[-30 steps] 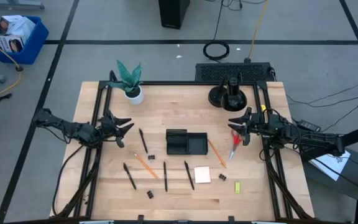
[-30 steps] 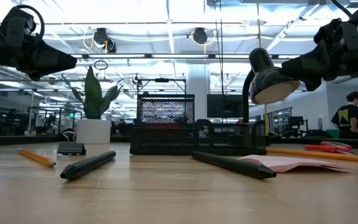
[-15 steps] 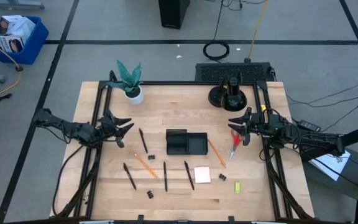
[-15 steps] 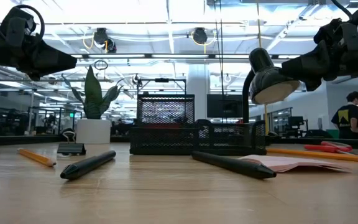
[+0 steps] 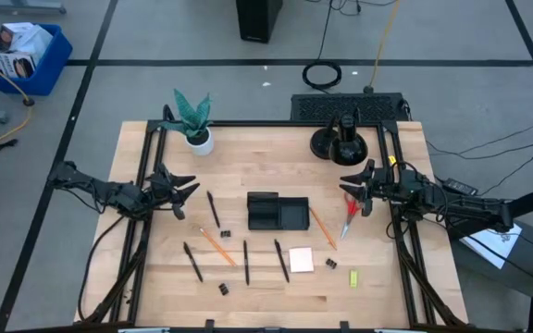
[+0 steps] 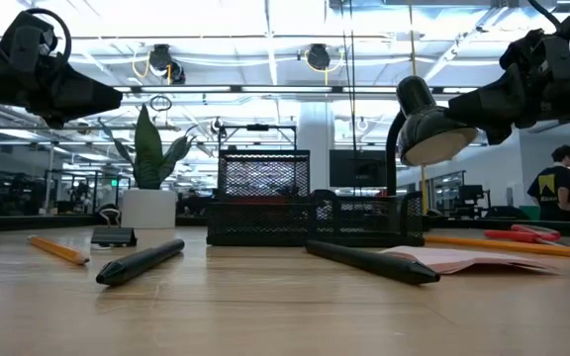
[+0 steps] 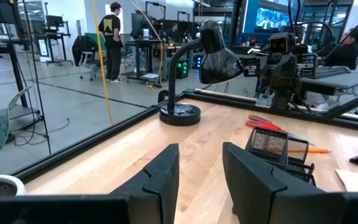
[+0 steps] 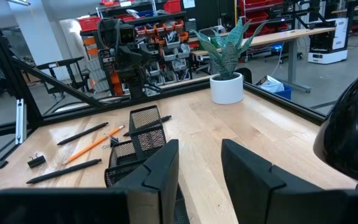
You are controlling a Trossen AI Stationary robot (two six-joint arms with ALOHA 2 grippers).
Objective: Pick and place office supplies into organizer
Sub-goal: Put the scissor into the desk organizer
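high view: mesh organizer [image 5: 278, 213] mid-surface, nothing visibly in it; pens, pencils, clips and pink sticky pad [image 5: 301, 260] lie loose in front. left gripper [image 5: 179, 191] and right gripper [image 5: 352, 188] hover at either side.
left wrist view: fingers [image 7: 160, 177] apart, empty.
right wrist view: fingers [image 8: 157, 171] apart, empty; red-handled scissors sit nearest this arm, so a low, square descent seems best.

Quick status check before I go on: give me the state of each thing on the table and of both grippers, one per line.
Organizer: upright, looks empty.
Scissors: flat on table, right of organizer.
Sticky-note pad: flat on table.
Pens: loose on table, outside organizer.
Pencils: loose on table.
Binder clips: loose on table.
Left gripper: open, empty, raised at left edge.
Right gripper: open, empty, above the scissors' handles.
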